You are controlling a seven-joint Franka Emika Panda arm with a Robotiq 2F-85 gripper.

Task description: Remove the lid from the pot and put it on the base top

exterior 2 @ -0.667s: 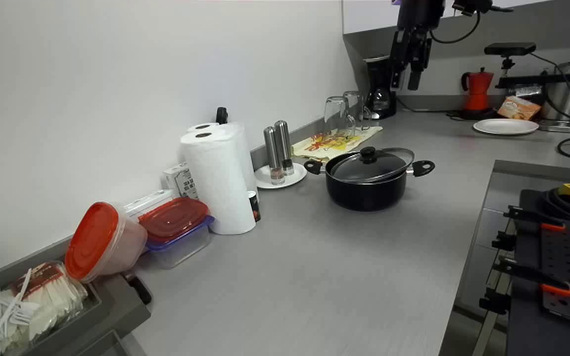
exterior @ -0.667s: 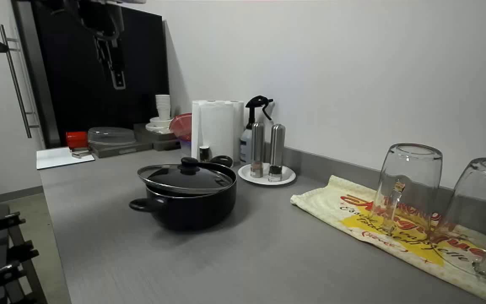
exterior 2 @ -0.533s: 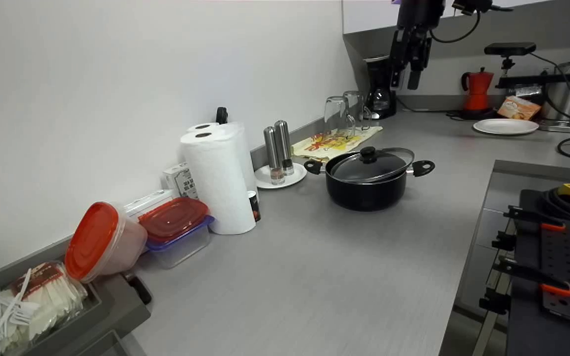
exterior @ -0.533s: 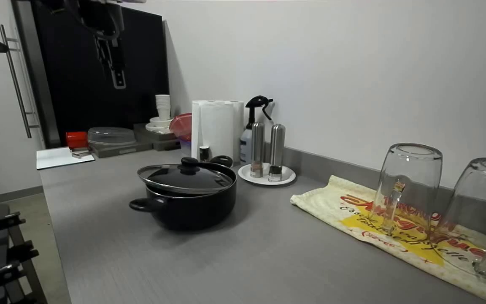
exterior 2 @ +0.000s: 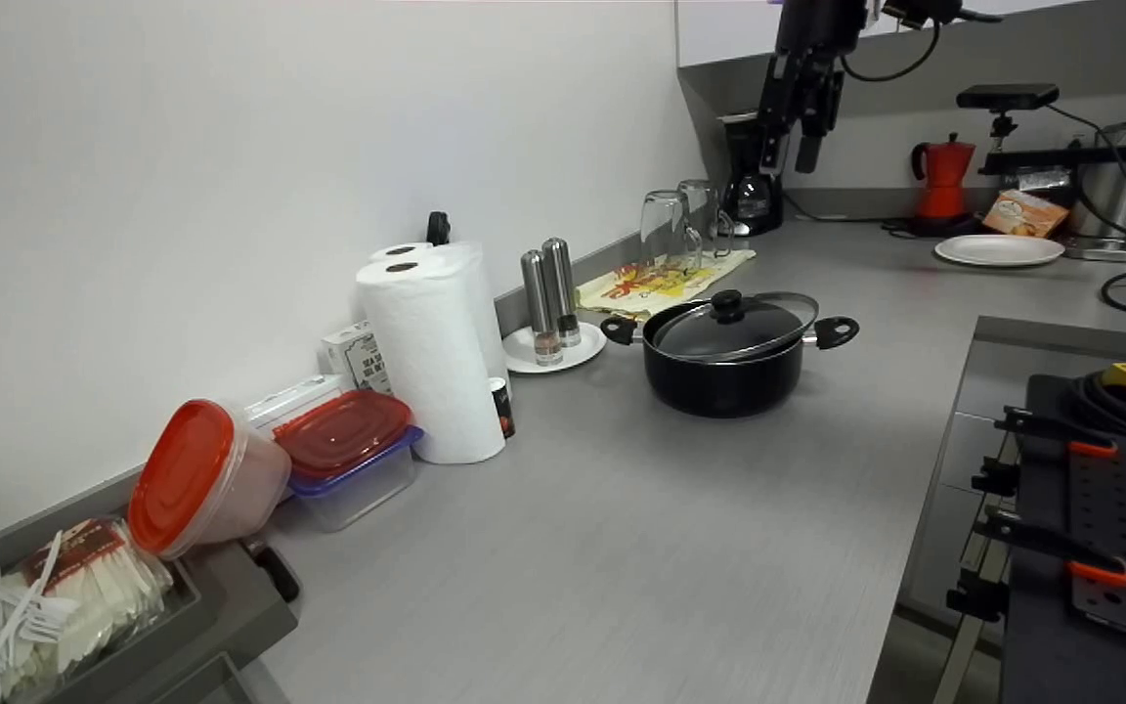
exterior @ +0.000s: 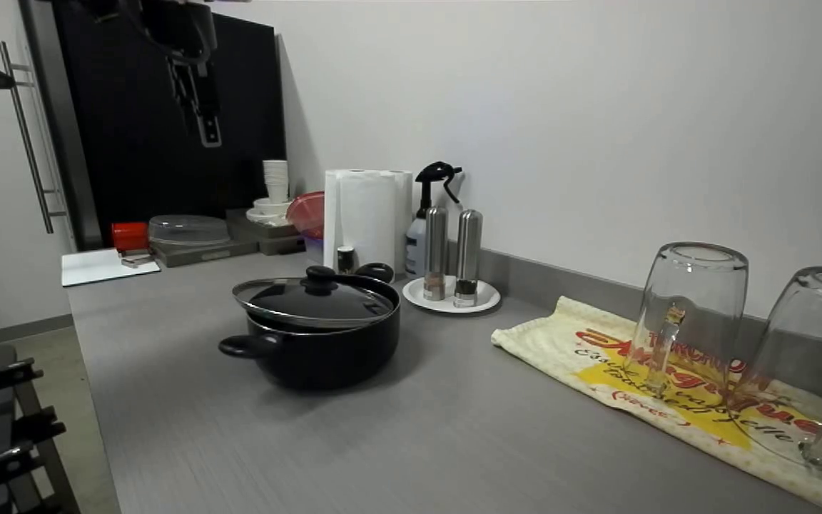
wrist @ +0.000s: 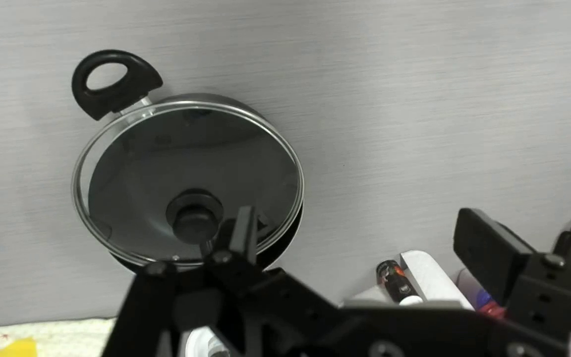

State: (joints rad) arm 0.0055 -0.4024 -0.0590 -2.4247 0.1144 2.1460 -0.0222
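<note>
The black two-fingered robot gripper hangs high on the right in an exterior view, its dark fingers (well apart in the wrist view) pointing down and slightly left below a black wrist.

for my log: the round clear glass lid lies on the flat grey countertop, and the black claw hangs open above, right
The lid isn't on the countertop: both exterior views show it resting askew on the squat black pot. The claw does hang open above.
</note>
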